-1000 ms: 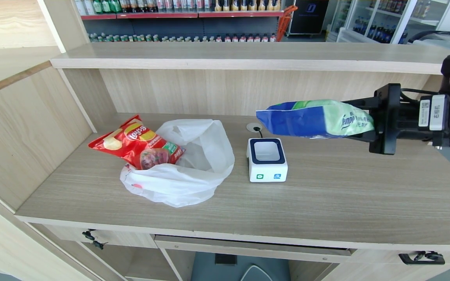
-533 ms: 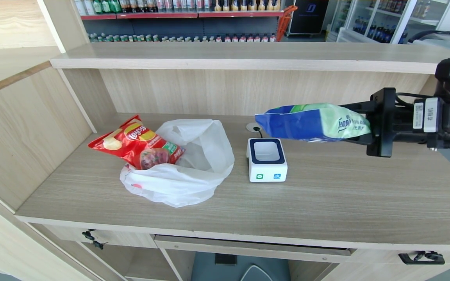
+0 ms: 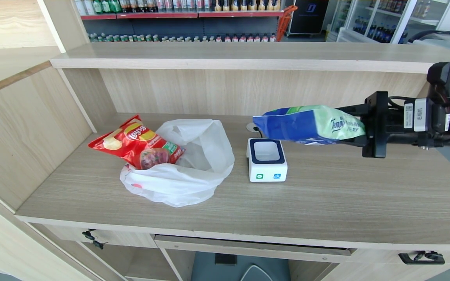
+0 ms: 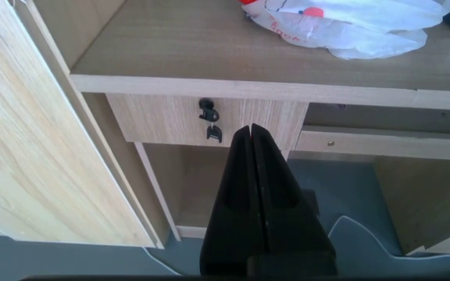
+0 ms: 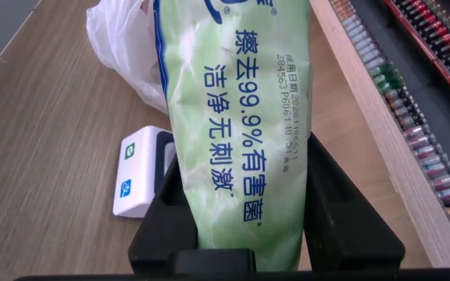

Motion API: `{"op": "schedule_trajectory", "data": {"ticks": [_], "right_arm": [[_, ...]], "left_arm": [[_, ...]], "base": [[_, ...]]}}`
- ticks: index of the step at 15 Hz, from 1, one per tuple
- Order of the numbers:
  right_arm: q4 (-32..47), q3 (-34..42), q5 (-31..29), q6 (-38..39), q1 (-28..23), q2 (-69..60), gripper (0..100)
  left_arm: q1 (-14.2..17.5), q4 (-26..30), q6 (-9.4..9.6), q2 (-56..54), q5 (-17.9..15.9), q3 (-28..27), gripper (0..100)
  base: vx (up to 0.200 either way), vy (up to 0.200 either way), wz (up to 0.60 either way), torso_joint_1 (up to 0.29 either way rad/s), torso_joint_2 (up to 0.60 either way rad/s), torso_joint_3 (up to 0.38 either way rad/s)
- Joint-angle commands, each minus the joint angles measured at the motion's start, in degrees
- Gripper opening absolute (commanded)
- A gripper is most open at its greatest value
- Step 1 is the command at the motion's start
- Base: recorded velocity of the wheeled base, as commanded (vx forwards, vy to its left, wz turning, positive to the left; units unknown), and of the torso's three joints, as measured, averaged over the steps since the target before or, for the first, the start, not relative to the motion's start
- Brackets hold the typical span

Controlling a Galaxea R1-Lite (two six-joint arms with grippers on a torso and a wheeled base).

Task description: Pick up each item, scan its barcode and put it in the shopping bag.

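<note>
Now, your blue-and-green pack [image 3: 311, 125] hangs clear of the counter [image 3: 326, 203], lying roughly level; its free blue end reaches just past the rear of the scanner [image 3: 267, 159], not yet over the window. The right gripper [image 3: 353, 127] pinches the pack's green end between its jaws. I judge you are in the scanning step; next, carry the pack over the scanner window with the barcode facing down. Where that barcode sits I cannot tell, so you may need to roll the wrist. Beyond the scanner, the shopping bag [image 3: 193, 171] lies open on the counter with a red crisp packet [image 3: 139, 144] resting in its mouth; the left gripper [image 4: 250, 136] hangs in front of the counter edge, jaws pressed together on nothing.
</note>
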Motion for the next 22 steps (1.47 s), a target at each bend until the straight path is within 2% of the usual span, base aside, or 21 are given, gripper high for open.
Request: {"op": "schedule_trajectory", "data": {"ticks": [1,2,3,6,9,11,15,22], "right_arm": [[0.12,-2.11,-0.29,2.49,1.65,-0.74,0],[0.21,-4.4,-1.61,8.73,2.7,-2.76,0],[-0.14,-5.81,-5.56,18.93,3.75,-5.4,0],[-5.33,-8.35,-23.84,49.78,8.06,-11.29,0],[-5.86,-3.43,-47.84,69.64,14.48,-15.33,0],[-4.89,0.08,-58.83,80.1,20.45,-17.79,0],[1.0,2.28,-66.56,89.41,27.57,-20.43,0],[0.91,3.95,-65.86,91.96,28.36,-19.46,0]], "left_arm": [[0.01,-0.02,-0.01,0.08,-0.02,0.0,0],[0.01,-0.02,-0.01,0.08,-0.02,0.0,0],[0.01,-0.02,-0.01,0.08,-0.02,0.0,0],[0.01,-0.02,-0.01,-0.01,-0.02,0.0,0],[0.01,-0.02,-0.01,0.08,-0.02,0.0,0],[0.01,-0.02,-0.01,-0.01,0.07,0.0,0],[0.01,-0.02,-0.01,0.08,-0.02,0.0,0],[0.01,-0.02,-0.01,0.08,-0.02,0.0,0]], "base": [[0.0,0.0,0.0,0.0,0.0,0.0],[0.0,0.0,0.0,0.0,0.0,0.0],[0.0,0.0,0.0,0.0,0.0,0.0],[0.0,0.0,0.0,0.0,0.0,0.0],[0.0,0.0,0.0,0.0,0.0,0.0],[0.0,0.0,0.0,0.0,0.0,0.0],[0.0,0.0,0.0,0.0,0.0,0.0],[0.0,0.0,0.0,0.0,0.0,0.0]]}}
